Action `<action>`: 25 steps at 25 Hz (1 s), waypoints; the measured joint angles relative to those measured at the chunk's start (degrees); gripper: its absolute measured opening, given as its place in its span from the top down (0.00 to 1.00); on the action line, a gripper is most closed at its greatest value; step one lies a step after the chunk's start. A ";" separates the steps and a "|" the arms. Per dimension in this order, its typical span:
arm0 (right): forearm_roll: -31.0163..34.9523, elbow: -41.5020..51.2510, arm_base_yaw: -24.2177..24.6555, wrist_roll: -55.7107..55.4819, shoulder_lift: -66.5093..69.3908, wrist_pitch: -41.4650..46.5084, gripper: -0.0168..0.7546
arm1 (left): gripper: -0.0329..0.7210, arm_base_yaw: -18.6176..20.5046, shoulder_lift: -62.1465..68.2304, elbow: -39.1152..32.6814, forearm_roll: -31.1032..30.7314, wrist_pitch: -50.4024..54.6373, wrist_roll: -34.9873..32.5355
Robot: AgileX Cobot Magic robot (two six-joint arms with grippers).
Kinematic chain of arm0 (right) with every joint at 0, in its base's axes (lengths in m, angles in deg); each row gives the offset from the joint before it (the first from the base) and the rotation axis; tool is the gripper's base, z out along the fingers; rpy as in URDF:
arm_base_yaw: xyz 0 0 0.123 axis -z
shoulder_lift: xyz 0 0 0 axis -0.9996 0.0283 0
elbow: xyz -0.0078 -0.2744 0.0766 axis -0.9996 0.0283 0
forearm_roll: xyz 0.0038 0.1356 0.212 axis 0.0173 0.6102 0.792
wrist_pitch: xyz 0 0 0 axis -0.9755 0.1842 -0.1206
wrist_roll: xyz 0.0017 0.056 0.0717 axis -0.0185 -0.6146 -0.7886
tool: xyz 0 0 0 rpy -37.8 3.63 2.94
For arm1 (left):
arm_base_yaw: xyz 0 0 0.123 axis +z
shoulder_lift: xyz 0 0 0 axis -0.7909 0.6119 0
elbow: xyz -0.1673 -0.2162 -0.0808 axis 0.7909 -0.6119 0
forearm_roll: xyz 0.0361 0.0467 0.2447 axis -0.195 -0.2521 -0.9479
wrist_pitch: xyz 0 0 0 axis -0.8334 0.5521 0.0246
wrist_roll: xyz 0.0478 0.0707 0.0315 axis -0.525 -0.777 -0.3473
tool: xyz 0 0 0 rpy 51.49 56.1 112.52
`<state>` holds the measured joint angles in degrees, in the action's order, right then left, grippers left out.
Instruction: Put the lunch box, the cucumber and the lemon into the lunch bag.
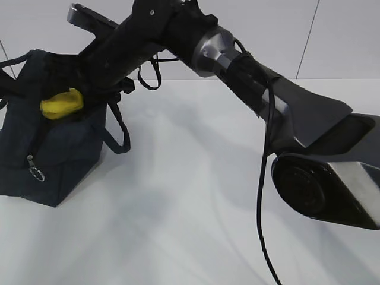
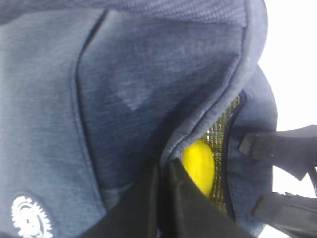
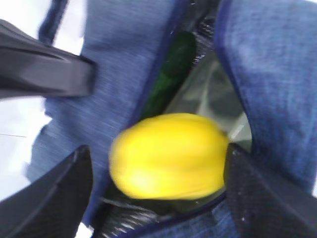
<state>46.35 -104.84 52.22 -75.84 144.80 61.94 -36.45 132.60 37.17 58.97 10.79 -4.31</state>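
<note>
The navy lunch bag [image 1: 59, 154] stands at the left with its top open. My left gripper [image 2: 163, 176] is shut on the edge of the lunch bag [image 2: 124, 99] beside its opening. My right gripper [image 3: 158, 173] reaches across over the opening of the lunch bag [image 3: 267, 74]. The yellow lemon [image 3: 168, 156] sits between its spread fingers, touching the right one, with a gap to the left one. The lemon shows at the bag's mouth in the exterior view [image 1: 61, 104] and the left wrist view [image 2: 199, 166]. The cucumber [image 3: 178, 64] and the lunch box [image 3: 213, 99] lie inside the bag.
The right arm [image 1: 237, 65] stretches across the white table [image 1: 196, 196], its cable [image 1: 261, 196] hanging down. A loop handle [image 1: 119, 133] hangs off the bag's right side. The zipper's ring pull [image 1: 37, 172] dangles on the bag's front. A white emblem [image 2: 29, 218] marks the fabric.
</note>
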 joint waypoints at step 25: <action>-3.48 -8.14 0.00 1.74 -0.11 4.18 0.34 | 0.97 3.53 0.00 0.00 1.91 3.74 -0.11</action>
<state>42.87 -112.98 52.22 -74.11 144.70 66.12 -32.92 132.60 37.17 60.88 14.53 -4.43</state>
